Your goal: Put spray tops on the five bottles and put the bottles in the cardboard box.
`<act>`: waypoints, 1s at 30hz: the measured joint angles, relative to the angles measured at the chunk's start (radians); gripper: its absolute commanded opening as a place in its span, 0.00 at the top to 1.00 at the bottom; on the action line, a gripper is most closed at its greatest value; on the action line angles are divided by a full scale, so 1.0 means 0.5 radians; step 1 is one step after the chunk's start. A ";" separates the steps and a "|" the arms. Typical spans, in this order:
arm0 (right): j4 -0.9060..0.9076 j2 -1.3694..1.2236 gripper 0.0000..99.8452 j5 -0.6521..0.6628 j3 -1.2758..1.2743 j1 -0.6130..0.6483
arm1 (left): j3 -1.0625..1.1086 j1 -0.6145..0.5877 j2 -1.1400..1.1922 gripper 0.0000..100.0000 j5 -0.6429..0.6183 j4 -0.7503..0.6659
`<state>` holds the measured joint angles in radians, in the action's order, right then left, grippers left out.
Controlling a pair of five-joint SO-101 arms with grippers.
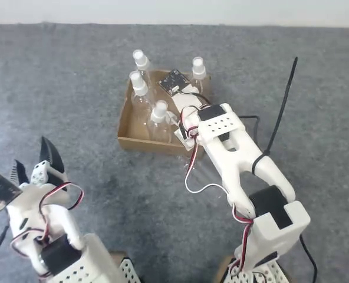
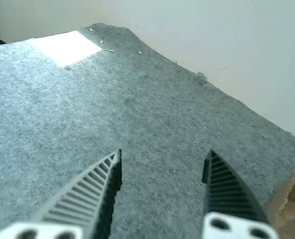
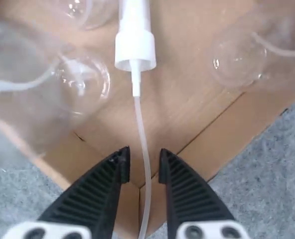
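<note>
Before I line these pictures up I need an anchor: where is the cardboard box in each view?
High view: cardboard box just above centre, bottles standing in it.
Left wrist view: its brown corner at the frame's edge, beside the left gripper.
Right wrist view: its brown floor and corner beyond the right gripper.
Shared landmark: the grey felt around the box.
</note>
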<state>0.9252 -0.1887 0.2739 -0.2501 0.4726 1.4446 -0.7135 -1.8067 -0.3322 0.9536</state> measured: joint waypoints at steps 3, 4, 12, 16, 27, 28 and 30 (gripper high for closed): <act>-0.003 0.000 0.99 0.009 0.003 -0.009 | -0.003 0.000 0.000 0.75 0.000 -0.006; -0.003 0.000 0.99 0.037 0.003 -0.012 | -0.003 0.000 0.000 0.75 0.000 -0.009; -0.003 0.006 0.99 0.098 0.003 -0.028 | -0.003 0.000 0.000 0.75 0.000 -0.009; 0.083 0.092 0.99 0.107 0.000 -0.046 | -0.003 0.000 0.000 0.75 0.000 -0.009; 0.264 0.292 0.99 0.114 -0.003 -0.092 | -0.003 0.000 0.000 0.75 0.000 -0.009; 0.285 0.319 0.99 0.114 -0.003 -0.098 | -0.003 0.000 0.000 0.75 0.000 -0.009; 0.344 0.390 0.99 0.110 -0.003 -0.104 | -0.003 0.000 0.000 0.75 0.000 -0.009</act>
<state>1.0971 0.0061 0.3291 -0.2516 0.4204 1.4431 -0.7135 -1.8067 -0.3322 0.9490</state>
